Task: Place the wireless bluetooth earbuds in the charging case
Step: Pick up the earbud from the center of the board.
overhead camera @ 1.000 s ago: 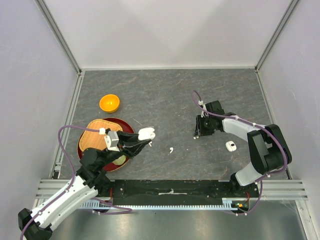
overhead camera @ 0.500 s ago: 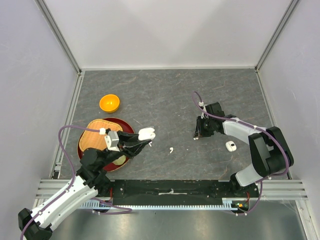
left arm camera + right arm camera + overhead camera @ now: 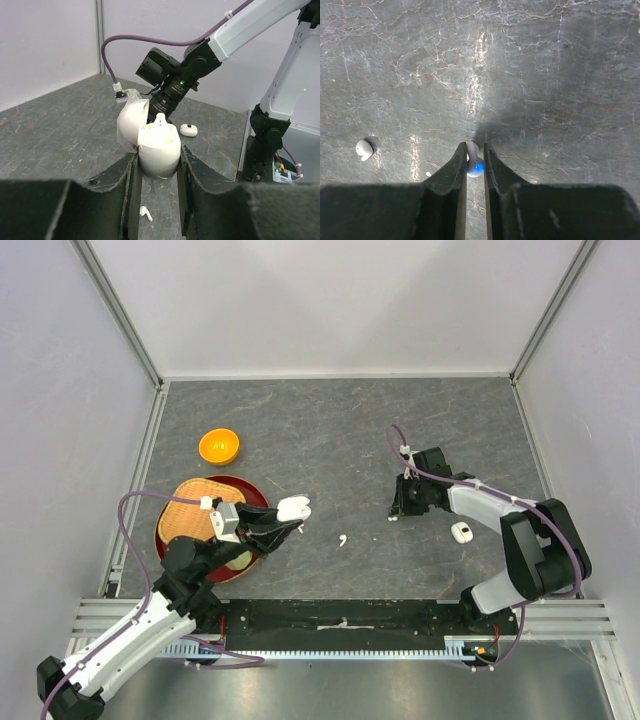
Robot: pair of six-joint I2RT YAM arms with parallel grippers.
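Observation:
My left gripper (image 3: 284,522) is shut on an open white charging case (image 3: 292,507), held above the table left of centre. In the left wrist view the case (image 3: 158,147) sits between the jaws with its lid (image 3: 131,122) tipped back. Below it one white earbud (image 3: 145,213) lies loose on the table, also seen from above (image 3: 342,539). My right gripper (image 3: 475,152) points down at the table right of centre (image 3: 398,512). Its jaws press both sides of a white earbud (image 3: 474,164) with a blue glint. Another earbud (image 3: 364,148) lies to its left.
A white computer mouse lies on the table right of my right gripper, and also shows in the left wrist view (image 3: 188,130). An orange bowl (image 3: 219,446) and a red plate (image 3: 252,487) holding a woven tray stand at the left. White walls ring the table.
The right gripper's jaws have narrowed onto the earbud between them, and that arm has shifted slightly. The left arm and the case have not moved.

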